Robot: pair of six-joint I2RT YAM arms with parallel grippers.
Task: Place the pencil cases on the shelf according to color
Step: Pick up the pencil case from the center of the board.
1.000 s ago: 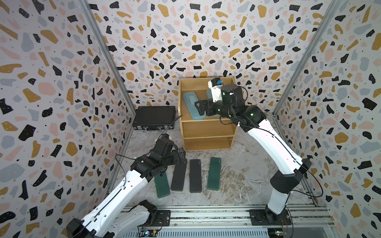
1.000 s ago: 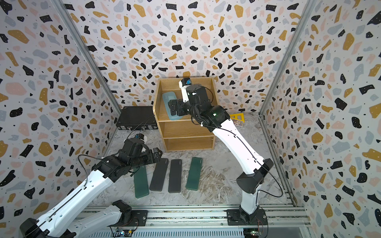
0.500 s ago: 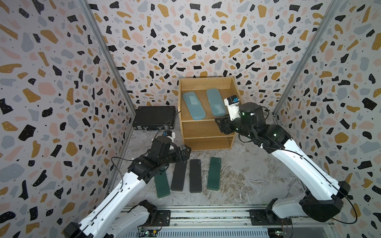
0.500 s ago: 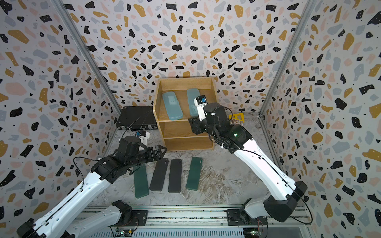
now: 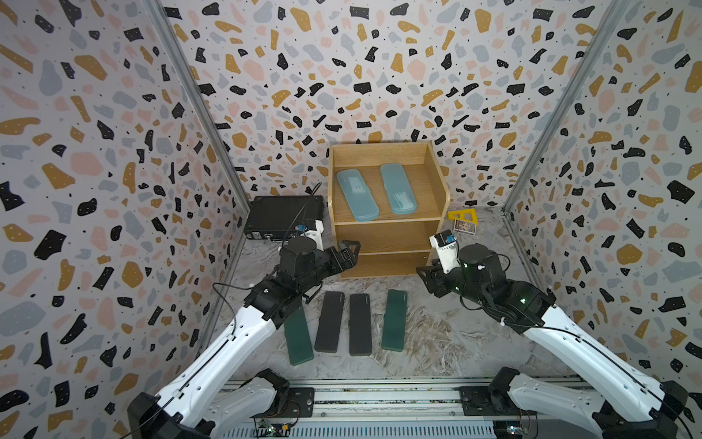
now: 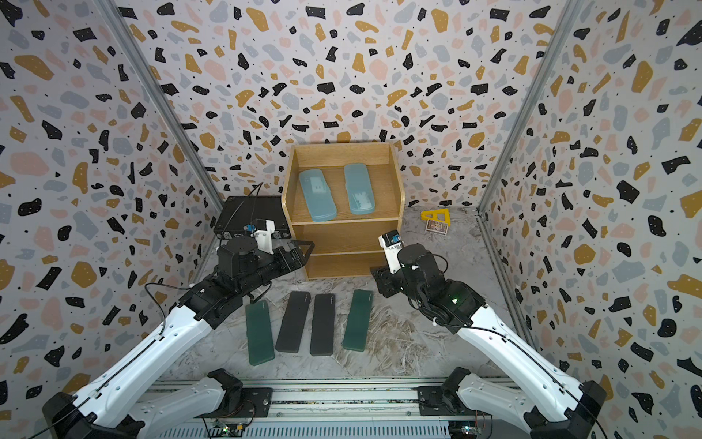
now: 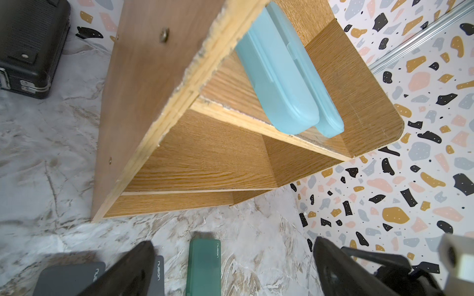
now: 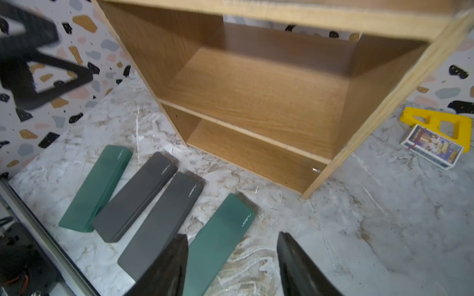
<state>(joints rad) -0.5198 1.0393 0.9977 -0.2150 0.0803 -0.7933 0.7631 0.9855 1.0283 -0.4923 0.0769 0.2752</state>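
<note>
- shelf (image 5: 383, 156) against back wall
- briefcase (image 5: 283, 213) just left of shelf
- left gripper (image 5: 346, 252) open wide, empty, by shelf's lower left corner
- right gripper (image 5: 427, 279) jaws apart, empty, by shelf's lower right corner
- blue cases (image 5: 357, 195) (image 5: 397, 188) side by side on top tier
- floor row before shelf: green cases (image 5: 299, 338) (image 5: 394, 320) outside, black cases (image 5: 329, 321) (image 5: 360, 324) between
- ruler (image 5: 461, 215) right of shelf

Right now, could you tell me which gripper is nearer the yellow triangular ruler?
Right. The right gripper hovers off the wooden shelf's front corner on the ruler's side; the left gripper is at the opposite front corner.
</note>
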